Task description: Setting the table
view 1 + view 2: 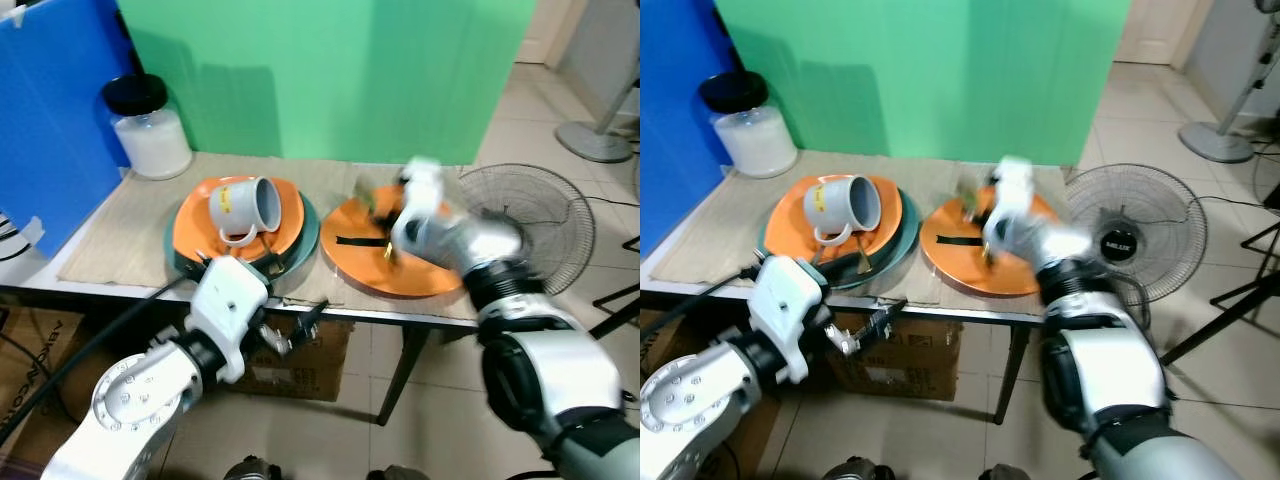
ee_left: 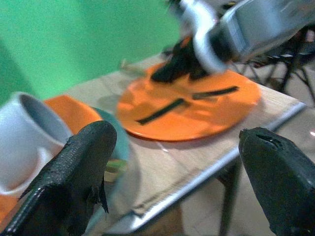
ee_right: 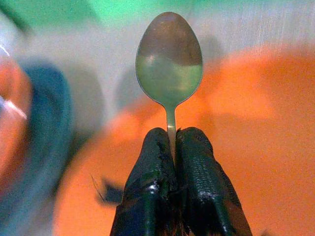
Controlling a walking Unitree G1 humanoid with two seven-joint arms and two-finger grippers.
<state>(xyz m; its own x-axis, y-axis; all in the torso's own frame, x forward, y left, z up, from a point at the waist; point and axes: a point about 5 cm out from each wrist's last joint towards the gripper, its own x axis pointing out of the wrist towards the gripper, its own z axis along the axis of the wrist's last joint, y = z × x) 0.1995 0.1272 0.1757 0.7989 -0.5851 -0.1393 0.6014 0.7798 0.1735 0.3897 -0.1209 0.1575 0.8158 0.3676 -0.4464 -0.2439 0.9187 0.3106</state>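
Note:
My right gripper (image 3: pixel 172 135) is shut on the handle of a metal spoon (image 3: pixel 169 64), whose bowl points away from the fingers. It hovers over the far side of an orange plate (image 1: pixel 400 275) on the right of the table; that arm is blurred. To the left, a grey mug (image 1: pixel 245 205) lies on its side on a second orange plate (image 1: pixel 195 228), which is stacked on a teal plate (image 1: pixel 308 238). My left gripper (image 2: pixel 177 147) is open, low at the table's front edge and facing both plates.
Two black strips (image 1: pixel 358 240) lie on the right plate. A jar with a black lid (image 1: pixel 150 128) stands at the back left beside a blue board (image 1: pixel 50 120). A floor fan (image 1: pixel 535 215) stands right of the table, and a cardboard box (image 1: pixel 300 365) sits underneath.

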